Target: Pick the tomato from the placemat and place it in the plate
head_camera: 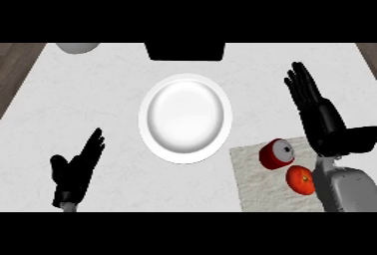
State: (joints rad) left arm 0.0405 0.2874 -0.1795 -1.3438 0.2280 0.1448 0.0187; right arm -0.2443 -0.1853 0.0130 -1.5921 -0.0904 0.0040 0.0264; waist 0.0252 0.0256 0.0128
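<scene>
Reach step pending: right hand (318, 112) hovering, fingers straight, together. Round red tomato (300, 180) lying on grey cloth placemat (254, 184), at plate's 4 o'clock. Next: lowering, curling around tomato, carrying to white round plate (185, 118). Left hand (74, 172) resting, fingers straight.

The tomato (299, 180), round and red-orange with a small dark stem mark, lay on the grey, rough-textured placemat (258, 184), which sat just right of the plate (185, 117) and below its level. The white plate stood round and glossy, its rim near the placemat's corner.
</scene>
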